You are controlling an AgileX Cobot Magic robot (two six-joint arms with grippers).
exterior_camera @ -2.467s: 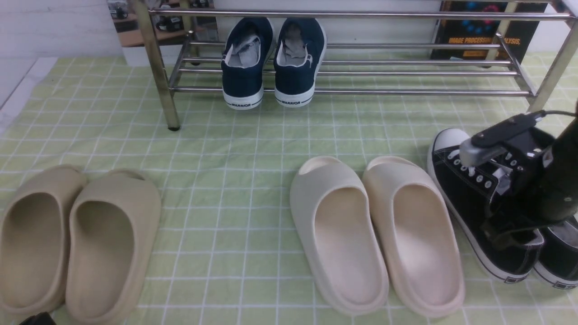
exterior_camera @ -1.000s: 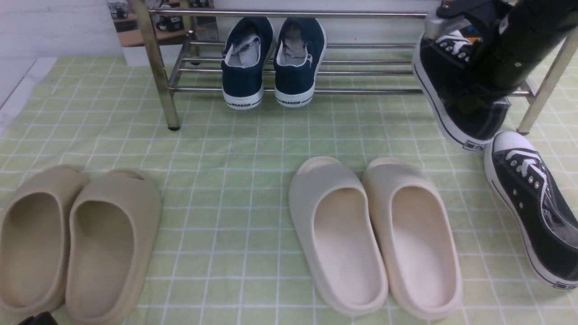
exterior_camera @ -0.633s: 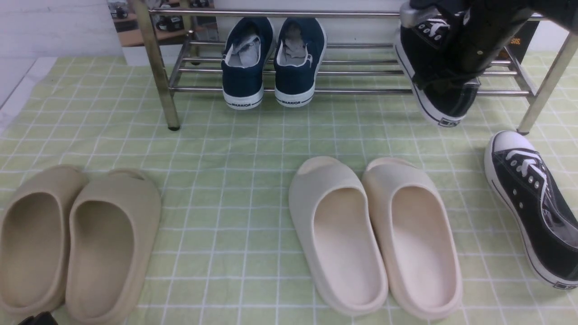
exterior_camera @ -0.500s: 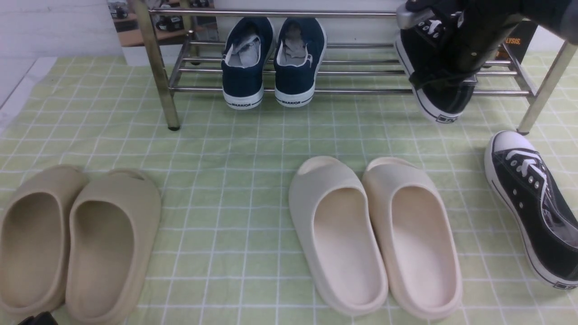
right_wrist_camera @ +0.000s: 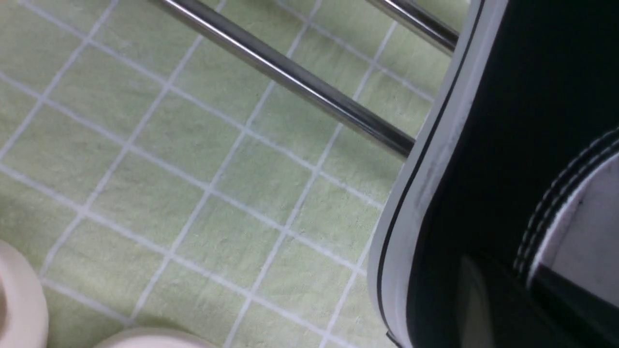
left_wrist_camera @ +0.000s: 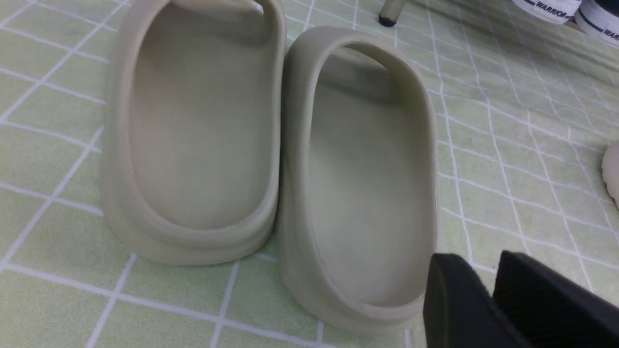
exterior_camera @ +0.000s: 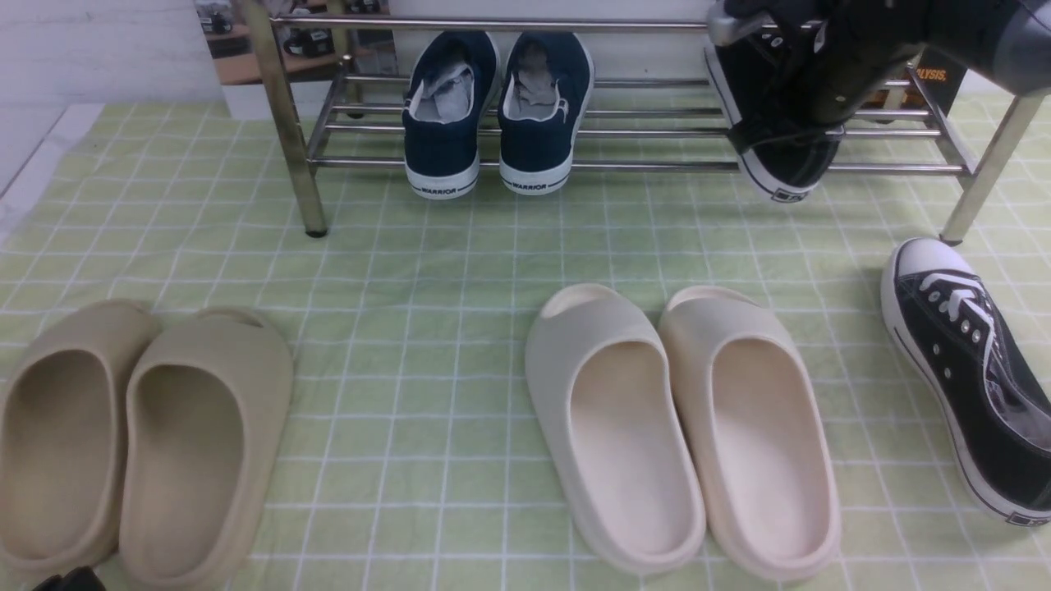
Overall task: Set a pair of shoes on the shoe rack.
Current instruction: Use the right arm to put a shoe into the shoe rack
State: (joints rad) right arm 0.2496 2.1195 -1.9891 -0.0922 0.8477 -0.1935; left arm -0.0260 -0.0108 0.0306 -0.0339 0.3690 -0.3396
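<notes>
**Surroundings**
- shoe rack [exterior_camera: 624, 167] — chrome tube rails on upright legs, standing on the green checked cloth [exterior_camera: 460, 271]. Its lower rails run directly beneath the right end effector [exterior_camera: 821, 90].
- navy sneakers [exterior_camera: 497, 115], marked WARRIOR: on the lower rails with heels toward the robot, well to the left of the right end effector.
- dark box with orange lettering [exterior_camera: 944, 82]: behind the rack, just beyond the right end effector.
- cream slides [exterior_camera: 681, 427]: side by side on the cloth, nearer the robot than the right end effector and slightly to its left.
- beige slides [left_wrist_camera: 271, 159]: side by side and touching, directly ahead of the left end effector [left_wrist_camera: 486, 278].

**Task items**
- first black sneaker [exterior_camera: 784, 156]: in the grip over the rack's right half. It is tilted with the toe high and the heel low, and the heel overhangs the front rail. Whether the sole bears on the rails cannot be told.
- second black sneaker [exterior_camera: 969, 377]: flat on the cloth with its white toe cap toward the rack's right front leg. It lies nearer the robot than the right end effector and to its right.

**Arms**
- Right arm: stretched forward over the rack, its end effector angled down and clamped on the first black sneaker's collar.
- Left arm: low at the near left edge, with only a sliver showing in the front view. Its fingers [left_wrist_camera: 454, 290] stand slightly parted — a narrow gap with nothing between them.
</notes>
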